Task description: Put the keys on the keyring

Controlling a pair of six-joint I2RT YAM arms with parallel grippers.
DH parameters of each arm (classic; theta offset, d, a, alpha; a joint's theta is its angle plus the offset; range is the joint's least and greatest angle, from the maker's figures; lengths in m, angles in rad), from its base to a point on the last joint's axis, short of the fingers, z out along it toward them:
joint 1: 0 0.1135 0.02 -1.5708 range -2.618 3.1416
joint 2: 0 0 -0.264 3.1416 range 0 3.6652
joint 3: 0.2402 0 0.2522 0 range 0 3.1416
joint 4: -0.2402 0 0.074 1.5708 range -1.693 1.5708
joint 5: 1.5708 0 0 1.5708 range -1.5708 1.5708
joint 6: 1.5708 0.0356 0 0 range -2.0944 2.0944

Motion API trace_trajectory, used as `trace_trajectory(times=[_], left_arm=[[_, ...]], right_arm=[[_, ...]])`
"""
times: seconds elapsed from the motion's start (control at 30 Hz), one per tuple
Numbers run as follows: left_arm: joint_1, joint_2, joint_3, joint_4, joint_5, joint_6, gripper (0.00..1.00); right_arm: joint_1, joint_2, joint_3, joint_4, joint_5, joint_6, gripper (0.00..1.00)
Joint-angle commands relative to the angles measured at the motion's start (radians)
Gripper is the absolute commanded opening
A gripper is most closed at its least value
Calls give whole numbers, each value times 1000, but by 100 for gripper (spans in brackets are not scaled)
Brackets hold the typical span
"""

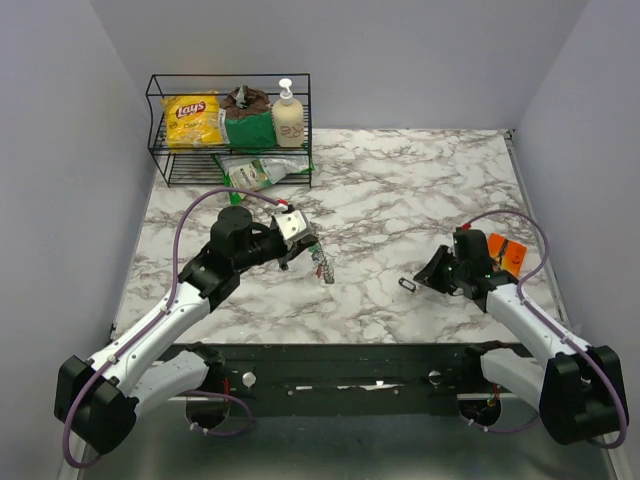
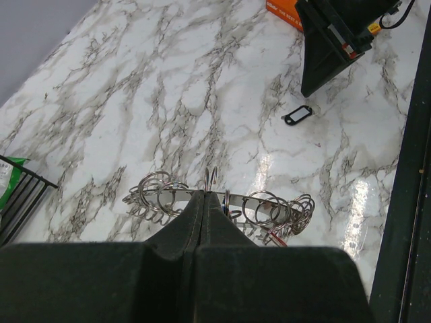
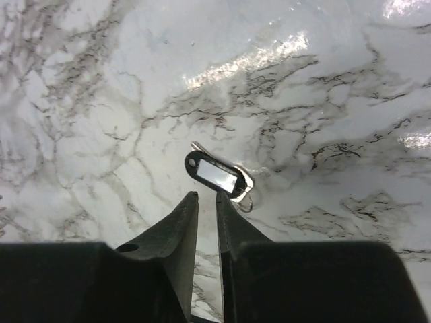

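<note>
My left gripper (image 1: pixel 296 243) (image 2: pixel 204 196) is shut on a curved metal keyring bar (image 2: pixel 259 202) that carries several split rings and hangs well above the table; it also shows in the top view (image 1: pixel 321 263). Small red (image 2: pixel 279 237) and blue bits, likely key heads, hang among the rings, mostly hidden. A black key tag (image 3: pixel 214 176) (image 1: pixel 408 285) (image 2: pixel 297 115) with a clear window and a small ring lies flat on the marble. My right gripper (image 3: pixel 205 196) (image 1: pixel 428 276) hovers just short of the tag, jaws a narrow gap apart and empty.
A flat orange packet (image 1: pixel 505 252) (image 2: pixel 281 9) lies behind my right gripper. A black wire basket (image 1: pixel 160 120) at the back left holds a Lays chips bag (image 1: pixel 193 118), a soap bottle (image 1: pixel 288 118) and green packets. Grey walls stand on both sides.
</note>
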Motion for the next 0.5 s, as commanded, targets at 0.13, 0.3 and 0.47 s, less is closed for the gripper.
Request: trace_trajectory(times=[0.13,0.3,0.47], left_arm=[[-2,-12,-6,22,11,15,0],[-2,-13,-7,19,8,18,0],[-2,-15,-7,16,7,18,0]], right_arm=[[-5,-9,27,-53,51,-21,42],[-5,50,18,-53,53,-10,43],[-6,77,6,-44,47,-12,43]])
